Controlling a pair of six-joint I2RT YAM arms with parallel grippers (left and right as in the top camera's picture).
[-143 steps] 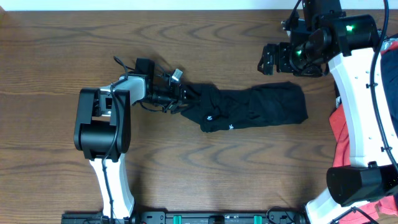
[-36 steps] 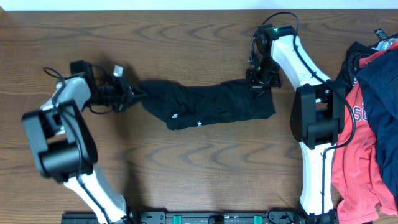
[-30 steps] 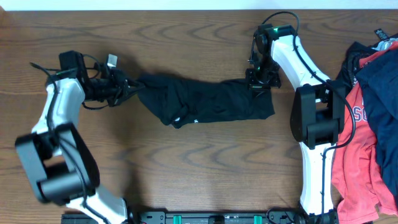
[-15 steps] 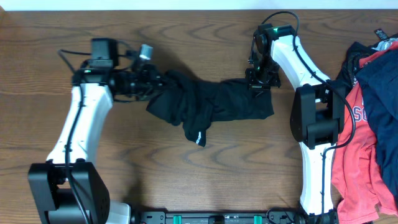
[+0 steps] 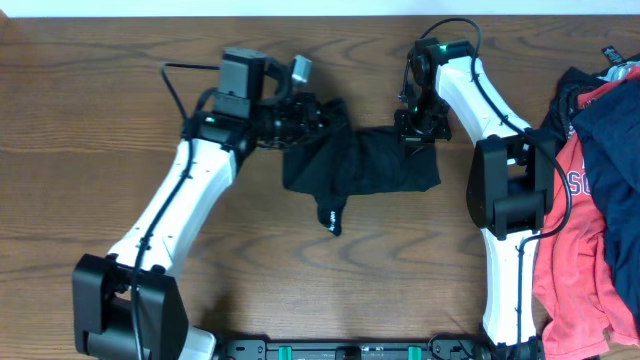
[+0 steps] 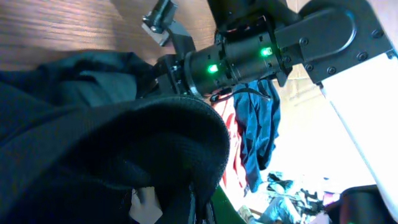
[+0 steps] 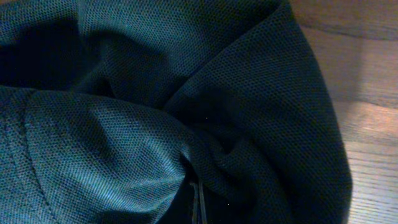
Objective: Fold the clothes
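overhead looks straight down on the whole desk [image 5: 300, 280]. the left wrist camera faces close across the black garment [image 6: 93, 155] toward the right arm [image 6: 280, 43]; the right wrist camera presses against the same garment, near the far edge.

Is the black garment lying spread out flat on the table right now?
No, the black garment is bunched up, its left end gathered at the left gripper and one corner trailing loose below.

Garment [image 5: 365, 165] on table [image 5: 300, 280] centre, clothes pile [image 5: 590, 200] at right edge
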